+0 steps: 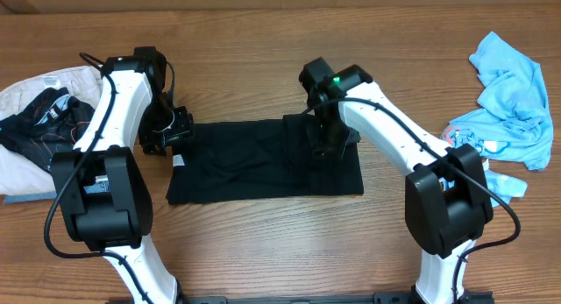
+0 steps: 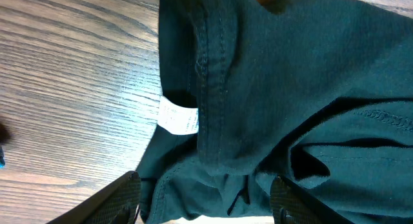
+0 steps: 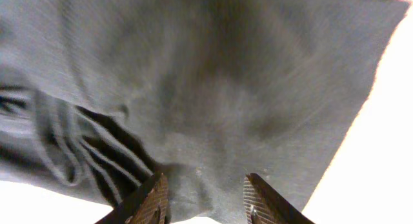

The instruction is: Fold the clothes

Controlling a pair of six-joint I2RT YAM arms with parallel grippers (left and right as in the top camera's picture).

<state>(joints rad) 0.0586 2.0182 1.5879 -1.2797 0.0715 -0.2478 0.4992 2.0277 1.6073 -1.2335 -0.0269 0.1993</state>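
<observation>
Wood of the table (image 1: 263, 59) shows above and below the black garment (image 1: 254, 168), leaving open room along both long edges. The garment lies flat as a rough rectangle with a straight bottom edge. At its left edge the left gripper (image 1: 169, 133) hangs with its 2 fingers spread wide, and a white label (image 2: 179, 117) pokes from the hem there. The right gripper (image 1: 331, 139) hovers above the garment's upper right part. Cloth lies below its half-parted fingers, and the gap between them is empty. Left of the garment lies a beige-and-black pile (image 1: 35, 129). Right of it, well apart, lies a light blue shirt (image 1: 513, 102).
</observation>
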